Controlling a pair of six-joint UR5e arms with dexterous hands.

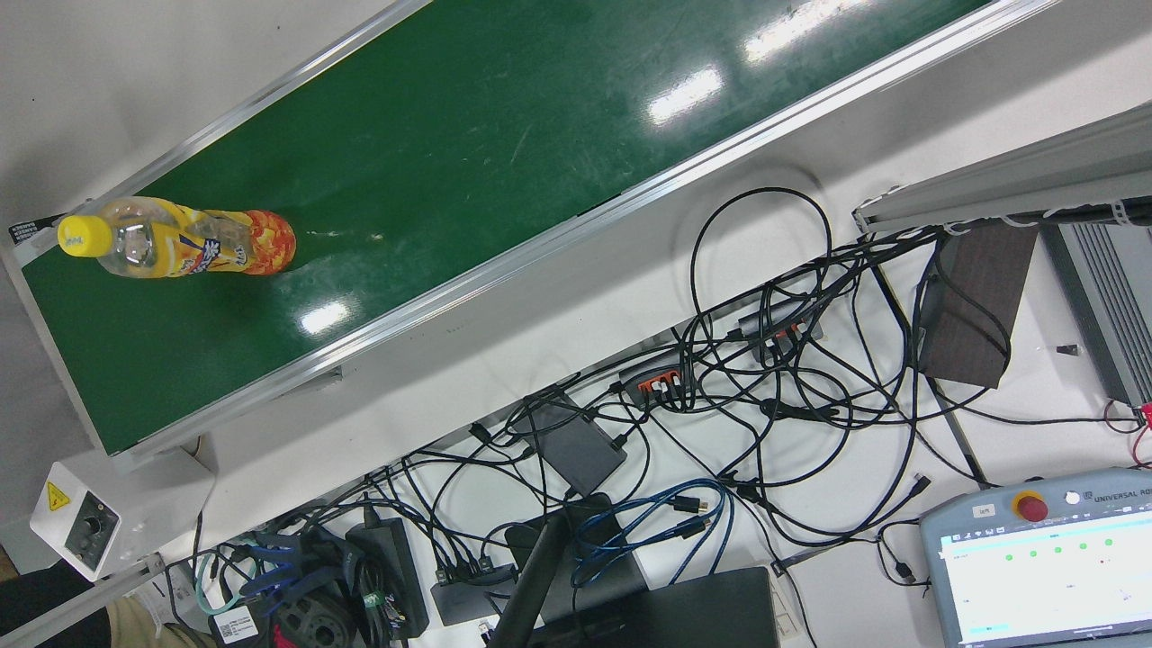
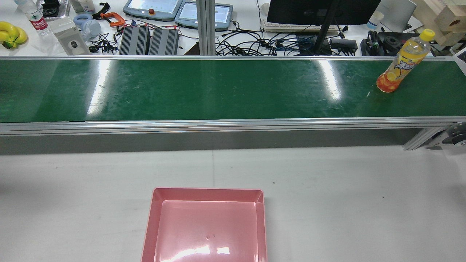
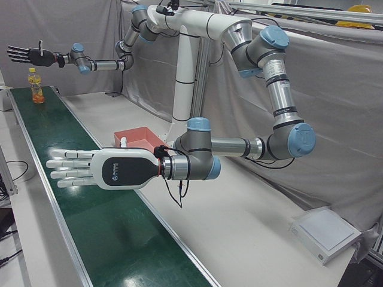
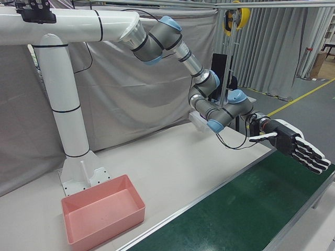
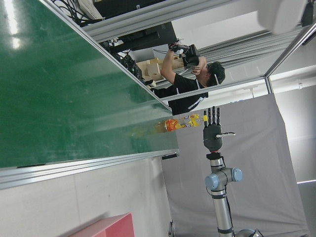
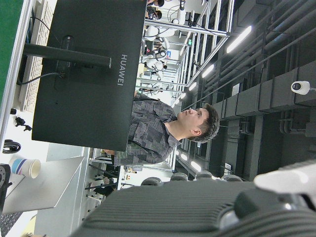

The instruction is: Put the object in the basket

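A yellow-capped orange drink bottle (image 2: 402,63) stands upright at the right end of the green conveyor belt (image 2: 218,91); it also shows as the bottle (image 1: 180,241), (image 3: 36,86), (image 5: 180,122). The empty pink basket (image 2: 207,190) sits on the white table in front of the belt, also seen as the basket (image 3: 134,134), (image 4: 102,217). My left hand (image 3: 102,168), white, hovers flat over the belt far from the bottle, fingers stretched apart. My right hand (image 3: 27,55), black, hangs in the air above and just beyond the bottle, open, also seen as the right hand (image 4: 293,145), (image 5: 212,129).
Behind the belt lie tangled cables (image 1: 765,378), a monitor (image 2: 320,9), teach pendants (image 2: 153,7), bananas (image 2: 9,32) and a water bottle. A person (image 5: 190,84) stands past the belt's end near the bottle; another person (image 6: 158,131) shows behind the monitor.
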